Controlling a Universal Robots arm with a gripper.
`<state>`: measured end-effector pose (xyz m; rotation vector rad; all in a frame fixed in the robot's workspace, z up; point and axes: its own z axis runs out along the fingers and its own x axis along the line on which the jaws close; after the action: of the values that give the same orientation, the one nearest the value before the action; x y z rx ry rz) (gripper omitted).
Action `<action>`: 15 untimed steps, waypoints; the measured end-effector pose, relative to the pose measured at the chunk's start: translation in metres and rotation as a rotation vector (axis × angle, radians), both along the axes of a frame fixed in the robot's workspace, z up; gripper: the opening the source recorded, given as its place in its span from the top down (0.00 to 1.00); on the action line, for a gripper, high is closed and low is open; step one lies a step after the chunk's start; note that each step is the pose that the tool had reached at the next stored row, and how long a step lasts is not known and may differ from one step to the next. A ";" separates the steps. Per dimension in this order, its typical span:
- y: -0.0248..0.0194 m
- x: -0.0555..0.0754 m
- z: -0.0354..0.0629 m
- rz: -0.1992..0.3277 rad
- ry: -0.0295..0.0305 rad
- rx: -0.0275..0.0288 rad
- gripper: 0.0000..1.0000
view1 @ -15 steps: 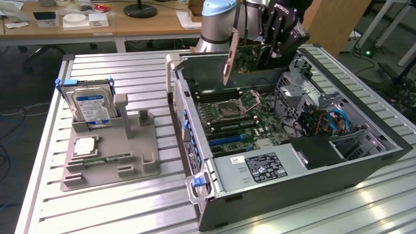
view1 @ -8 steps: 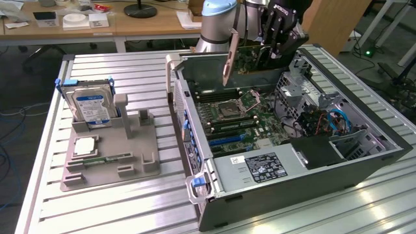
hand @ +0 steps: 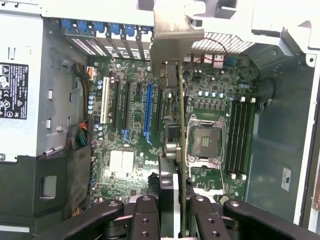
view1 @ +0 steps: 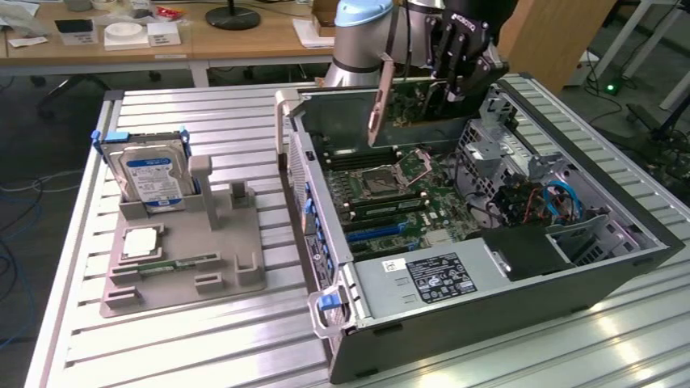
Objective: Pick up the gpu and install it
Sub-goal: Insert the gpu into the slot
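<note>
Gpu (view1: 415,109): thin green circuit card, silver end bracket, black cooler on one face; held upright on edge in the gripper (view1: 458,81), raised above the motherboard (view1: 399,202) in the open case (view1: 603,267), not seated.

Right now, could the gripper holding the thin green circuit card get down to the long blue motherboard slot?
Probably yes: the gripper holds the gpu over the open grey computer case, and nothing covers the blue slot.
</note>
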<state>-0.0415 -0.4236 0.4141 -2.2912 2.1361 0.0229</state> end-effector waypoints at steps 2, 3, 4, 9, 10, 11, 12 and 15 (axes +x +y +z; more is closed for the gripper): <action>0.0000 0.000 -0.0029 0.000 0.0000 0.0002 0.72; 0.0000 0.000 -0.0046 -0.001 0.0000 0.0000 0.72; 0.0000 0.000 -0.0063 -0.014 -0.0001 0.0002 0.72; -0.0005 0.000 -0.0135 -0.070 -0.0096 -0.0016 0.72; -0.0005 0.000 -0.0152 -0.084 -0.0106 -0.0016 0.72; -0.0006 0.000 -0.0170 -0.096 -0.0108 -0.0016 0.72; -0.0007 0.000 -0.0188 -0.106 -0.0108 -0.0017 0.72; -0.0048 -0.001 -0.0242 -0.110 -0.0109 -0.0008 0.72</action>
<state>-0.0424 -0.4284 0.3899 -2.1656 2.2528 0.0087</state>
